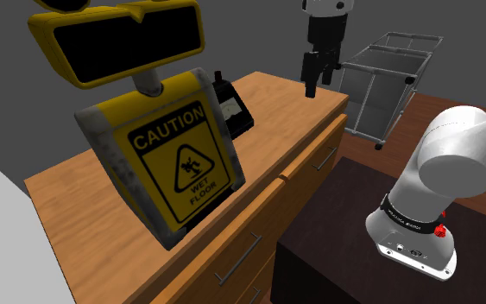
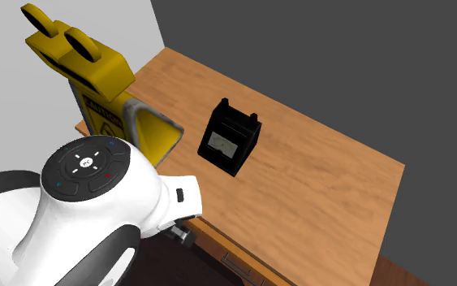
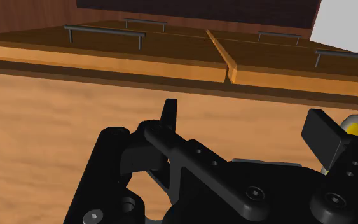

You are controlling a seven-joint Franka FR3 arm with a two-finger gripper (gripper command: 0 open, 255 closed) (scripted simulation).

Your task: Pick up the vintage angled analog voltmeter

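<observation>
voltmeter (image 2: pixel 230 138): black, sitting roughly mid-top on the wood dresser (image 2: pixel 324 187), near the yellow caution sign (image 2: pixel 97 89) | gripper (image 1: pixel 312 86): up in the air by the dresser's front edge, well apart from the voltmeter | jaws: spread wide, nothing in them

A domestic storage room: wooden dresser (image 1: pixel 277 102) with drawers (image 1: pixel 243 249), wire cart (image 1: pixel 388 85).
</observation>
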